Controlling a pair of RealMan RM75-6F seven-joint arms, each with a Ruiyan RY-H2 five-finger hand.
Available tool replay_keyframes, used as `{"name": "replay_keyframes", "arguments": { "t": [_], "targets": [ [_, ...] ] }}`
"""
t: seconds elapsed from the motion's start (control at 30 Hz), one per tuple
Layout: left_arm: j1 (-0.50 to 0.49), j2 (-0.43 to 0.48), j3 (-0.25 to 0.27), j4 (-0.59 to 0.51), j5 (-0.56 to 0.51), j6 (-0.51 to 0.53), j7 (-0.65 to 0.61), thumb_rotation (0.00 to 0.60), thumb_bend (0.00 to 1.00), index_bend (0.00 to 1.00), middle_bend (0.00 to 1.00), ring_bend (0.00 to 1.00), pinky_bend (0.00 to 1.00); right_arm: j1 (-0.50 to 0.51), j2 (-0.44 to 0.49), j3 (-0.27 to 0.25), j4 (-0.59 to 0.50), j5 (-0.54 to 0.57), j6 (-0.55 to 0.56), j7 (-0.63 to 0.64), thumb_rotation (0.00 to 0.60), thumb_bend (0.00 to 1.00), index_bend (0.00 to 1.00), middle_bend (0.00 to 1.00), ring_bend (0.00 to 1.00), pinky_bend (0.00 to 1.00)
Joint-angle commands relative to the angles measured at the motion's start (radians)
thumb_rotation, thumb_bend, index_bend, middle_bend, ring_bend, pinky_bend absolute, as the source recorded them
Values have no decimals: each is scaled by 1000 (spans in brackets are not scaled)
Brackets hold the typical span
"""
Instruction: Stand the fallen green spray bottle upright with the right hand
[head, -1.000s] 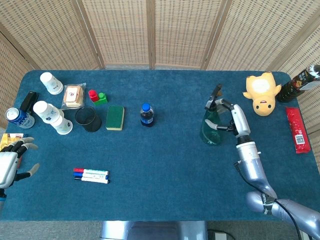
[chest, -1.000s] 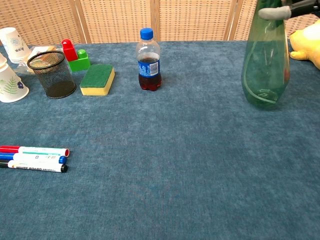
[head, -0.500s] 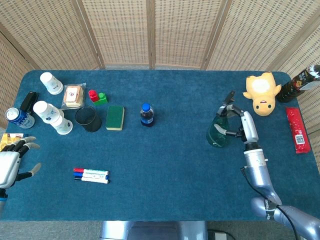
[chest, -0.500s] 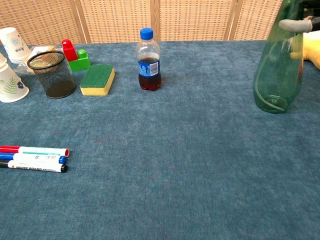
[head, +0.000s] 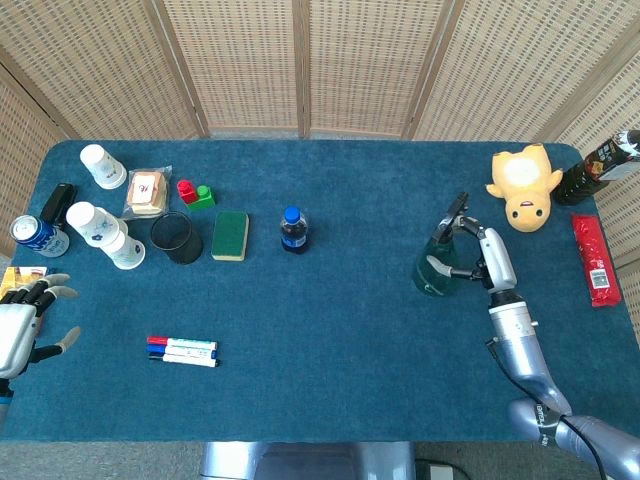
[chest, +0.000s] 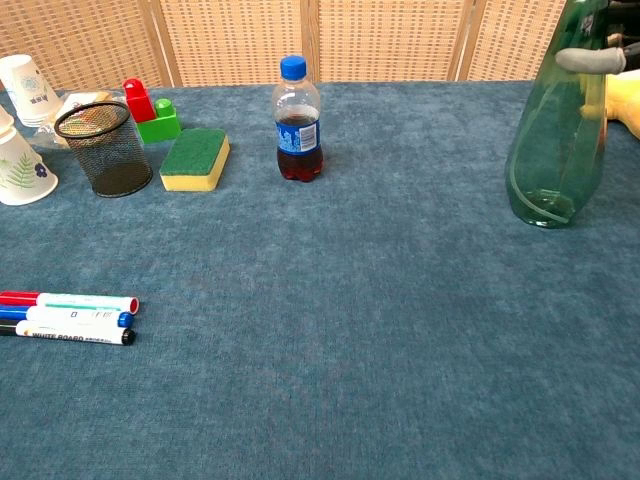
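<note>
change: green spray bottle (head: 437, 266) now sits further toward the table's right side than a second ago, and has barely shifted in the last half second.
bottle: base down on the table (head: 330, 390), body leaning slightly; near the yellow plush toy (head: 524, 186).
right hand (head: 482, 252): fingers wrapped around the bottle's neck, gripping it.
left hand (head: 22, 322): fingers spread, holding nothing, at the table's left edge.
task: judged nearly done; release remains.
</note>
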Motion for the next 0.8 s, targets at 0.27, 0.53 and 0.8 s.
{"name": "replay_keyframes", "arguments": {
  "t": [0.27, 0.53, 0.8],
  "targets": [
    [1, -6, 1, 11, 0, -1, -9, 600, 306, 357, 268, 269, 296, -1, 13, 1, -12, -11, -6, -3, 600, 228, 392, 424, 264, 299],
    [1, -8, 2, 14, 1, -1, -13, 600, 307, 356, 268, 269, 292, -1, 24, 1, -24, -20, -13, -1, 600, 225, 356, 405, 248, 291],
    [0, -9, 1, 14, 2, -2, -12, 600, 307, 357, 268, 269, 290, 1, 39, -3, -39, -24, -27, 4, 600, 218, 319, 387, 226, 260]
  ]
}}
